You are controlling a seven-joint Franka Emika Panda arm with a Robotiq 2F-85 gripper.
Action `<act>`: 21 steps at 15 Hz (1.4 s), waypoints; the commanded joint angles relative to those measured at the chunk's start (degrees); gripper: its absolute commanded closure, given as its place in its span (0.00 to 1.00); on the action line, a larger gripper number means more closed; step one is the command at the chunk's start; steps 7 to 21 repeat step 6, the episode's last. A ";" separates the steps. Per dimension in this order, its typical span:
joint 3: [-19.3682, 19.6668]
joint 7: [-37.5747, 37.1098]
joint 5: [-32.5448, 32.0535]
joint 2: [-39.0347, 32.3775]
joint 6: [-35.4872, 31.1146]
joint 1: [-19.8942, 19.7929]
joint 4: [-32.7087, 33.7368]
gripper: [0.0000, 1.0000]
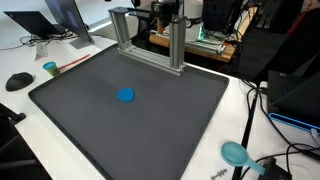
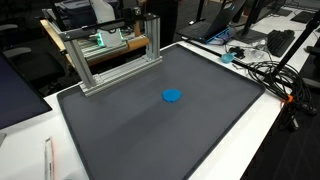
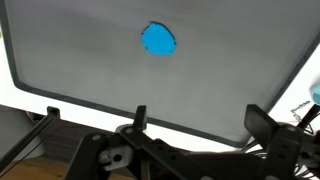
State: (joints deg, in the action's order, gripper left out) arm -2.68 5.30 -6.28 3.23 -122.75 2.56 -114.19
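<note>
A small blue disc (image 3: 158,39) lies alone on the dark grey surface (image 1: 80,120) (jaws spread open, holding nothing).

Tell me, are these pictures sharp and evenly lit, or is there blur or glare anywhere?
In the wrist view the blue disc has soft, blurred edges, and the dark tool at the bottom is murky; the white table edge glares. In both exterior views the grey mat is evenly lit and the disc casts almost no shadow, though the small pictures look soft.
</note>
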 commanded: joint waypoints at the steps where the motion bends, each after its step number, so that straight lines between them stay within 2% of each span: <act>1: 0.01 -0.02 0.00 0.01 0.15 0.03 0.05 0.00; 21: 0.00 -0.02 0.00 1.42 0.16 0.03 -0.30 0.00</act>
